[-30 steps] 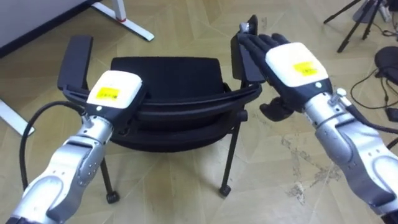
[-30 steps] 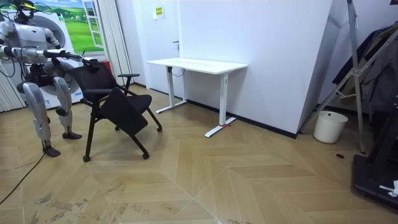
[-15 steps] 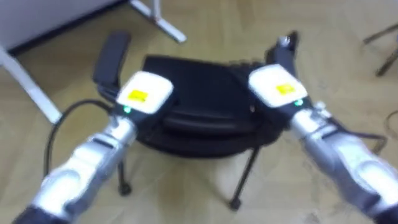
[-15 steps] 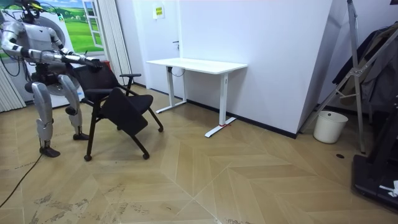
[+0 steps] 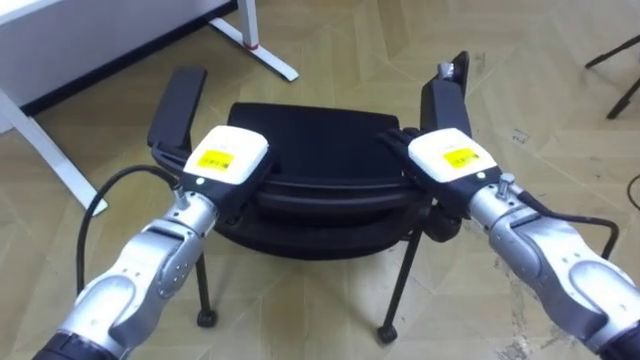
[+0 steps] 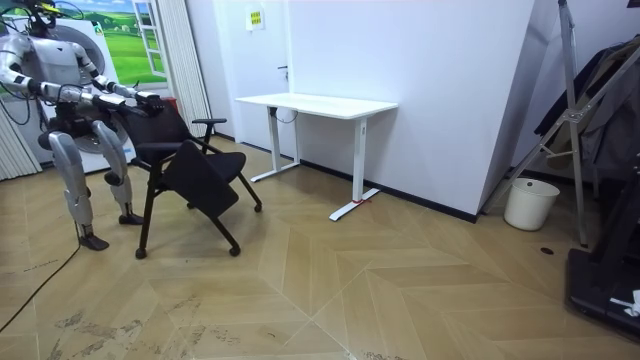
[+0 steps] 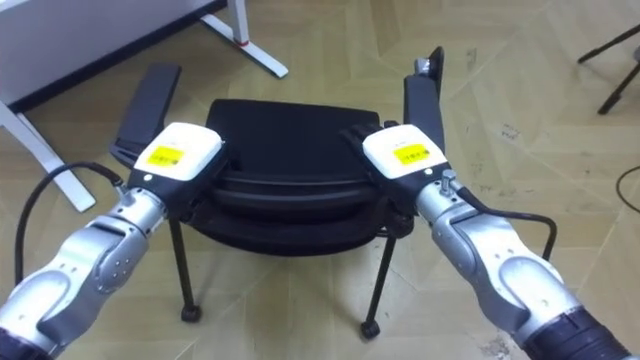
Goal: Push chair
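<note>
Right hand (image 5: pixel 447 160) has dropped since a second ago: then it was raised by the right armrest (image 5: pixel 447 92) with straight fingers, now it lies palm down on the right end of the backrest (image 5: pixel 330 188) of the black chair (image 5: pixel 320 140). Left hand (image 5: pixel 225 160) sits where it was, palm down on the left end of the same top edge, just near of the left armrest (image 5: pixel 177 104). Both hands touch the backrest, but their fingers run over the far side of the edge, dark against the black chair, so cannot tell whether they are curled round it or flat. Chair is directly under and beyond the hands, seat on the far side of the backrest, legs on the wooden floor (image 5: pixel 330 320). In the room view the robot has stepped since the earlier frame and stands at the room view's left, close behind the chair, arms stretched forward to the backrest; the chair has not visibly shifted on the floor and stands between the robot and the white desk (image 6: pixel 315 103), well apart from the desk. White bin (image 6: pixel 529 205) stands by the far wall at the room view's right, far from the chair; its contents cannot be seen.
</note>
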Controlling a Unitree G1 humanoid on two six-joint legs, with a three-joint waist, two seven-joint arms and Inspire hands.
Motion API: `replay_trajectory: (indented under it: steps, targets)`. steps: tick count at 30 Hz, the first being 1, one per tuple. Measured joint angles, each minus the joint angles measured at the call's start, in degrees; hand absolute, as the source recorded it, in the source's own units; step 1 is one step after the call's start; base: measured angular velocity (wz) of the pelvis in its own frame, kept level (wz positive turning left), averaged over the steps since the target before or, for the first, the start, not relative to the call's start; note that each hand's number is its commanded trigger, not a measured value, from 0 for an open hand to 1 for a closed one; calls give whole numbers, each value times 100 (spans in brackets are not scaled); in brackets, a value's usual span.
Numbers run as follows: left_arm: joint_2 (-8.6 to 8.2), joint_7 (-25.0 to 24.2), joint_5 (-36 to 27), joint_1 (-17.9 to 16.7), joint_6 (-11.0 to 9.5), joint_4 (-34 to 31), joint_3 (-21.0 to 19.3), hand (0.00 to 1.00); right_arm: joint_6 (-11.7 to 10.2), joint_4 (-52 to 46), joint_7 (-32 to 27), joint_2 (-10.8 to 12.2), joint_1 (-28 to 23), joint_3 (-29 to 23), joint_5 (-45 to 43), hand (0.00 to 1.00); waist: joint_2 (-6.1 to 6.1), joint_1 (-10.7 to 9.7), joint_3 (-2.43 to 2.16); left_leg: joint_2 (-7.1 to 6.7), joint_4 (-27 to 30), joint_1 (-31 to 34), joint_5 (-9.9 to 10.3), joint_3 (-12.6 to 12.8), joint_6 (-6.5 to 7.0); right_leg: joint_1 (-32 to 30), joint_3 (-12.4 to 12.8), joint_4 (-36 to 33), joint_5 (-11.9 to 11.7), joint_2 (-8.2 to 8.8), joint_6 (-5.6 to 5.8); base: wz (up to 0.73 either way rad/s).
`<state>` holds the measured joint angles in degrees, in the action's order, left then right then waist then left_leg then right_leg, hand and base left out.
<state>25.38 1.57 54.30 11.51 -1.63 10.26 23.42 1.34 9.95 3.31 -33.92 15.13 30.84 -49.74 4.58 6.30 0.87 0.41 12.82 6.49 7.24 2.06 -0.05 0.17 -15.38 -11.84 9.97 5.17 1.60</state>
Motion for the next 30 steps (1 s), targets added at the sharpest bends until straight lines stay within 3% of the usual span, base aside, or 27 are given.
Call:
replay_trajectory:
  steps: [2,3,4,7,10,19,22,30]
  targets:
    - [-3,-25,2,4,0,-11,0,100,-2,41,-14,31,0,-15,-51,0,10,3,-2,-2,3,0,0,1,0,2,-9,2,2,2,2,0]
    - [-3,-57,3,6,0,-15,-1,100,-12,79,-36,39,0,-16,-51,83,13,1,-3,-1,19,0,0,2,0,13,-9,5,2,1,2,0]
    - [-3,-74,4,6,2,-15,-1,100,-19,119,-75,59,0,-16,-52,100,15,0,-5,1,40,0,0,2,1,26,-9,5,2,-1,2,0]
    - [-13,-105,4,6,10,-14,-1,100,-67,252,-167,106,0,-16,-52,100,29,-25,-3,2,65,-3,0,-10,1,54,-33,9,2,-2,2,5]
    - [-12,-154,34,6,56,-14,-3,100,-81,547,-408,332,0,-74,-69,100,36,-141,-6,5,117,2,35,-54,5,96,-70,19,6,-14,9,8]
    - [-125,-223,34,5,38,-14,7,100,-70,961,-881,545,76,-145,-389,100,-80,-141,-24,7,393,134,173,-72,37,96,-70,13,4,-21,11,0]
    - [-114,-233,25,-11,41,-11,-5,100,-227,976,-1106,516,31,-156,-645,100,-135,-134,-40,12,387,133,172,-73,37,97,-80,14,8,-23,17,0]
    - [-122,-234,23,-12,39,-12,-14,100,-261,1014,-1201,516,30,-157,-688,100,-132,-129,-39,8,371,131,173,-75,37,97,-91,13,10,-16,21,0]
